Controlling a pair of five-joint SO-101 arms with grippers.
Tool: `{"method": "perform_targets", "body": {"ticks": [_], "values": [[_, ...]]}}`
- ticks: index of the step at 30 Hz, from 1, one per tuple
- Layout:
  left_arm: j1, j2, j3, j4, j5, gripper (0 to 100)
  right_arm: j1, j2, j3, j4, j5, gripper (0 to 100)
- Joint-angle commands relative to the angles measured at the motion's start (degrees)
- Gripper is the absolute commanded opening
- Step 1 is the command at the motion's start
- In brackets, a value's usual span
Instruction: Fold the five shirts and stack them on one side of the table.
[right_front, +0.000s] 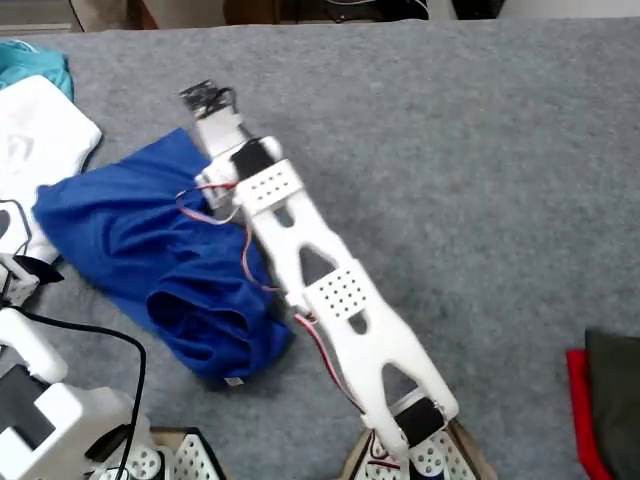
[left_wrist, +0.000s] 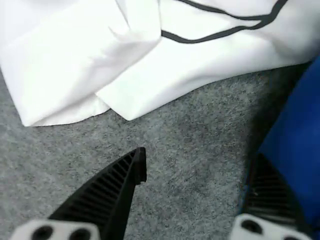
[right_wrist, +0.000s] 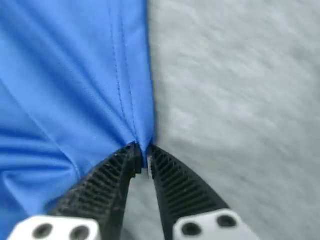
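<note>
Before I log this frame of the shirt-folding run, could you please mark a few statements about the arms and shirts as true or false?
1. The right arm's jaws are shut on an edge of the blue shirt. True.
2. The left arm's jaws grip the white shirt. False: they stand open over bare table, holding nothing.
3. The blue shirt lies neatly folded. False: it is rumpled and bunched on the table.
4. A teal garment lies next to the white shirt. True.
</note>
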Motion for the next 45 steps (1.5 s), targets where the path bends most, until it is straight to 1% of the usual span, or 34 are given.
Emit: {"method": "perform_targets", "body": {"ticks": [1,5,12,17,21,25,27,30,35,41,45], "values": [[0.7,-0.2,-2.6,0.3,-0.4,33,4.2,-6.9,-6.9,8.7,-0.5,0.5],[1.7,0.0,-3.0,0.2,-0.7,33,8.0,-9.4,-7.8,20.0,-0.3,0.5],[3.6,0.0,-3.1,0.0,-0.8,33,19.9,-16.4,2.3,19.9,-0.2,0.5],[3.7,0.0,-3.1,-0.2,-0.8,33,27.1,-24.0,16.7,19.9,0.4,0.5],[5.4,0.0,-3.1,0.0,-0.8,33,32.9,-30.3,30.9,19.8,6.5,0.5],[8.0,-0.1,-3.1,0.2,-0.8,33,40.8,-36.4,42.5,19.7,13.7,0.5],[9.1,-0.2,-3.1,0.2,-0.8,33,44.8,-39.2,46.5,19.4,14.4,0.5],[10.3,-0.3,-3.1,0.2,-0.6,33,49.9,-41.9,49.0,19.4,14.9,0.5],[10.7,-0.3,-3.1,0.2,-0.7,33,58.4,-43.7,49.2,18.1,14.9,0.5],[10.4,-0.3,-3.1,0.2,-0.8,33,66.5,-43.9,49.1,15.5,14.3,0.5],[10.4,-0.3,-3.1,0.2,-0.8,33,72.8,-43.9,47.9,14.5,7.3,0.5]]}}
